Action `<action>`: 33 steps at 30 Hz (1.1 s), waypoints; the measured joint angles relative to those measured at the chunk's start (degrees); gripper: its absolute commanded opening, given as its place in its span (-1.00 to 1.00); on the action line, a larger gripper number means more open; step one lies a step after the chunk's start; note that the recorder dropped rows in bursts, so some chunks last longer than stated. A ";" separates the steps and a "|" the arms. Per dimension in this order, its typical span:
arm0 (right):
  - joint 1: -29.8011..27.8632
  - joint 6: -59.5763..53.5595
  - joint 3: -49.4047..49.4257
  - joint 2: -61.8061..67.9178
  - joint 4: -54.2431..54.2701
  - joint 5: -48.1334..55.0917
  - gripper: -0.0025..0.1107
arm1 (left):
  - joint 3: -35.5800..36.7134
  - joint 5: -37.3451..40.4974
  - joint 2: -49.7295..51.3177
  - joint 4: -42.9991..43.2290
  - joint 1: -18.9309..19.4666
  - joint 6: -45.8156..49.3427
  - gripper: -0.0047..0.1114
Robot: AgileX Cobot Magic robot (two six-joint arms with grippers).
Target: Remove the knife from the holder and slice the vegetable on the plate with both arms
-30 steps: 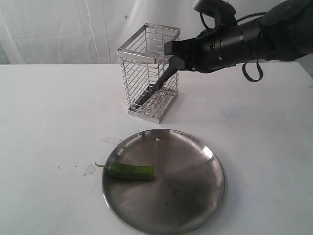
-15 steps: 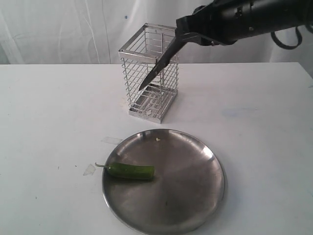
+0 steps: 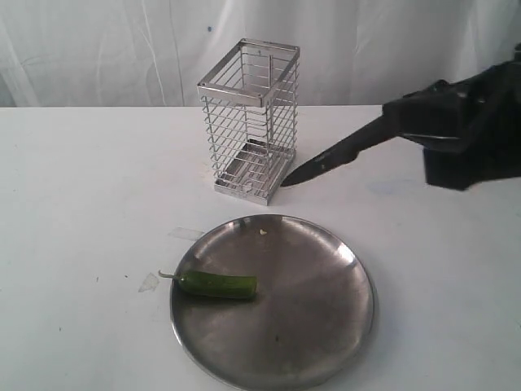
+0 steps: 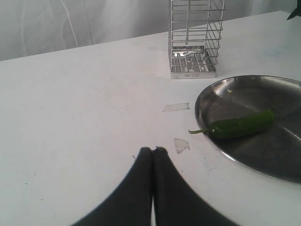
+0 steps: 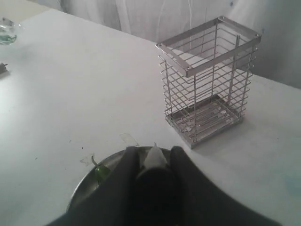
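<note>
Looking from the exterior view:
Right gripper: the right gripper [image 3: 407, 114], a bulky black mass at the right edge, was clamped on the knife handle.
Knife: the knife [image 3: 334, 155] hung in the air outside the holder, its dark blade slanting down toward the left, with the tip close to the holder's base corner; whether it touched, I could not tell.
Holder: the holder [image 3: 249, 119] stood upright on the white table [image 3: 89, 195], behind the plate, with nothing inside it.
Plate: the plate [image 3: 301, 326] lay flat near the front of the table.
Vegetable: the vegetable [image 3: 216, 284] lay on the plate's left part, its stem poking over the rim.

Left wrist view:
Left gripper: the left gripper [image 4: 152, 149] had its two black fingers pressed together on nothing, low over bare table.
Vegetable: the pod [image 4: 241, 125] lay inside the plate [image 4: 282, 174], near the gripper but apart from it.
Holder: the wire cage [image 4: 194, 37] stood beyond the plate.

Right wrist view:
Right gripper: the fingers [image 5: 181, 165] squeezed the knife's [image 5: 153, 158] handle between them, its pale-looking blade pointing ahead.
Holder: it [image 5: 207, 80] stood well ahead.
Plate: only a slice of rim [image 5: 82, 188] showed beside the fingers.
</note>
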 measured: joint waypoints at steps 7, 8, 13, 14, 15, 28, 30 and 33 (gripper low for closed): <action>0.00 2.82 2.20 -14.68 -0.23 5.04 -0.96 | 0.00 0.00 0.00 0.00 0.00 0.00 -0.92; 0.00 3.20 2.20 -15.22 -0.23 7.02 -0.96 | 0.00 0.00 0.00 0.00 0.00 0.00 -0.92; 0.00 3.62 2.20 -15.88 -0.46 10.44 -0.96 | 0.00 -0.47 0.00 0.00 0.00 0.00 -0.92; 0.00 3.62 2.20 -15.88 -0.46 10.92 -0.96 | 0.00 -1.13 0.00 -0.17 0.00 -0.19 -0.92; 0.00 3.62 2.20 -15.88 -0.46 11.91 -0.96 | 0.00 -4.05 0.00 -1.18 0.00 -2.02 -0.92; 0.50 -3.46 -0.73 -14.55 9.31 19.47 -0.96 | -5.24 -26.51 5.00 59.70 0.00 -74.33 -0.55; 1.15 -4.20 -2.97 -12.87 9.41 21.02 -0.96 | -9.61 -31.57 10.25 77.88 0.00 -88.51 -0.33; 2.28 -5.24 -5.89 -9.97 9.41 23.33 -0.96 | -15.24 -37.87 18.52 90.15 0.00 -97.25 -0.11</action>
